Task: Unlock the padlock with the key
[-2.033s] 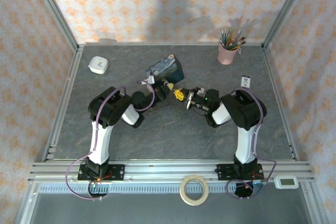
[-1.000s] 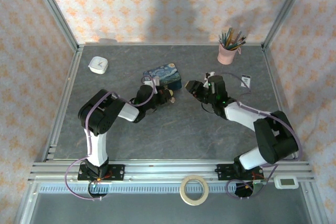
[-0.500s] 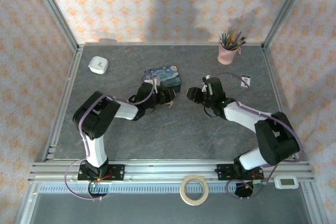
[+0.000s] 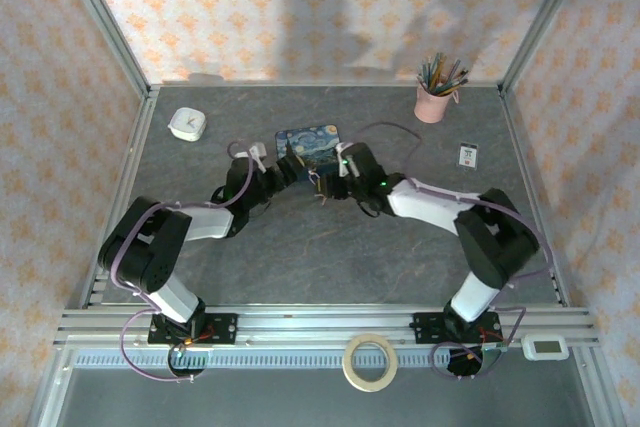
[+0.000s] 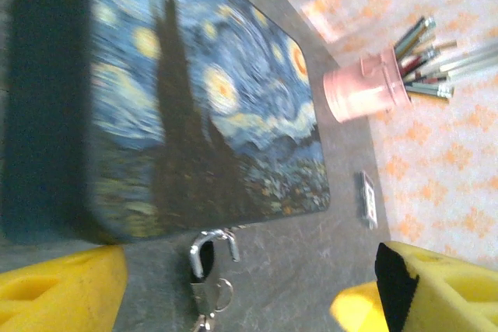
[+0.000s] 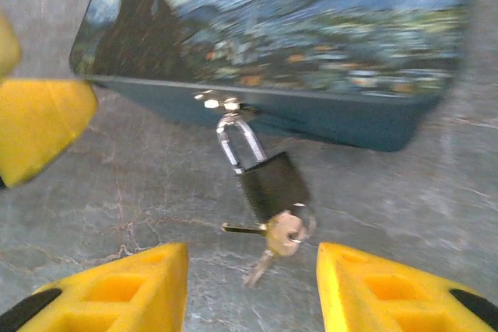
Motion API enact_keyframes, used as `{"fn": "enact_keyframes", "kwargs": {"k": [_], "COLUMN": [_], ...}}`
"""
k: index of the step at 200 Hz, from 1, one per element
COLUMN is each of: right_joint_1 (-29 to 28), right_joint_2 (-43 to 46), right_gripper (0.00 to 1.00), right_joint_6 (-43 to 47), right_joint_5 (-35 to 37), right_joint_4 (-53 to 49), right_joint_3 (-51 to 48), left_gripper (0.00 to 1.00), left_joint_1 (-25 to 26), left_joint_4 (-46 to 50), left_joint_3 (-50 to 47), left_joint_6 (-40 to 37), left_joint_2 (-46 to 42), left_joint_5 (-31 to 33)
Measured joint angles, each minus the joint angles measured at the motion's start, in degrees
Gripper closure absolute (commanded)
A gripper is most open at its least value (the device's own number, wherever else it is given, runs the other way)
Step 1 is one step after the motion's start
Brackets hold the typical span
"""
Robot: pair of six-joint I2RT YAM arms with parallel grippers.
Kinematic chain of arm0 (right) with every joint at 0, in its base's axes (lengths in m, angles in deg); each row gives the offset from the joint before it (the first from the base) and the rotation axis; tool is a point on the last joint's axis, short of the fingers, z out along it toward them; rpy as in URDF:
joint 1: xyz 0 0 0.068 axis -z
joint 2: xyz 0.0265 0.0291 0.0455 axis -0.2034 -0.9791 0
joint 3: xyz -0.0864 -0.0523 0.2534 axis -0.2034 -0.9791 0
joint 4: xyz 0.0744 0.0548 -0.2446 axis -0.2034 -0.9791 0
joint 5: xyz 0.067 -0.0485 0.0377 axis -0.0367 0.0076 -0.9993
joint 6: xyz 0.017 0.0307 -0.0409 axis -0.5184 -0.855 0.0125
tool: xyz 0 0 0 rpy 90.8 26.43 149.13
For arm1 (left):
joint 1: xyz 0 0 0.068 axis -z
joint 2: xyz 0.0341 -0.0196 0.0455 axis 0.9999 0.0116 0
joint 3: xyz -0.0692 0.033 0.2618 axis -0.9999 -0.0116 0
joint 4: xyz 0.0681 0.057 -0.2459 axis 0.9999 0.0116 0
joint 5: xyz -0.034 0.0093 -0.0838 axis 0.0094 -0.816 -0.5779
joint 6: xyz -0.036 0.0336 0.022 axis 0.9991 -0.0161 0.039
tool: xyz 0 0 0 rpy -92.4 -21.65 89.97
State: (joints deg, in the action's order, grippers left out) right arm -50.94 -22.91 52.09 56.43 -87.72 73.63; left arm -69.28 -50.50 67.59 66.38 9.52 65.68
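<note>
Padlock (image 6: 271,184) hooked on box (image 6: 296,29) side; key (image 6: 282,232) at padlock's bottom.

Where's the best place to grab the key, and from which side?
Probably the key by its flat head, which juts from the lower end of the padlock. Come in over the table, opposite the box that the shackle hooks onto.

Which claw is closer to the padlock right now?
Right, I think. The right claw, open, points straight at the padlock just ahead. The left claw, also open, views it from the opposite side, where it looks smaller and farther.
</note>
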Motion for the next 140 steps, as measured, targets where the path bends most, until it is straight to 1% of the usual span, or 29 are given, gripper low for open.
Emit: {"fn": "enact_keyframes", "kwargs": {"k": [25, 52, 97, 122, 140], "right_joint_1": [-3.6, -5.2, -6.3, -6.4, -6.4], "right_joint_2": [-6.5, -12.5, -17.8, -18.7, -19.2], "right_gripper": [0.53, 0.52, 0.52, 0.58, 0.69], "right_joint_6": [3.9, 7.1, 12.0, 14.4, 16.0], "right_joint_5": [4.0, 9.1, 18.0, 20.8, 21.7], "right_joint_4": [-4.7, -8.8, -11.4, -11.0, -9.8], "right_joint_3": [6.8, 12.6, 15.3, 15.3, 15.3], "left_gripper": [0.18, 0.18, 0.18, 0.18, 0.18], "left_joint_1": [-2.2, -3.0, -3.6, -3.6, -3.7], "left_joint_4": [0.0, 0.0, 0.0, -0.8, -1.2], "left_joint_3": [-0.4, -0.7, -2.0, -3.1, -3.6], "left_joint_6": [0.9, 0.9, 1.2, 1.4, 1.5], "left_joint_2": [-1.6, -3.7, -5.6, -5.9, -5.9], "left_joint_5": [0.7, 1.1, 1.1, 1.3, 1.3]}}
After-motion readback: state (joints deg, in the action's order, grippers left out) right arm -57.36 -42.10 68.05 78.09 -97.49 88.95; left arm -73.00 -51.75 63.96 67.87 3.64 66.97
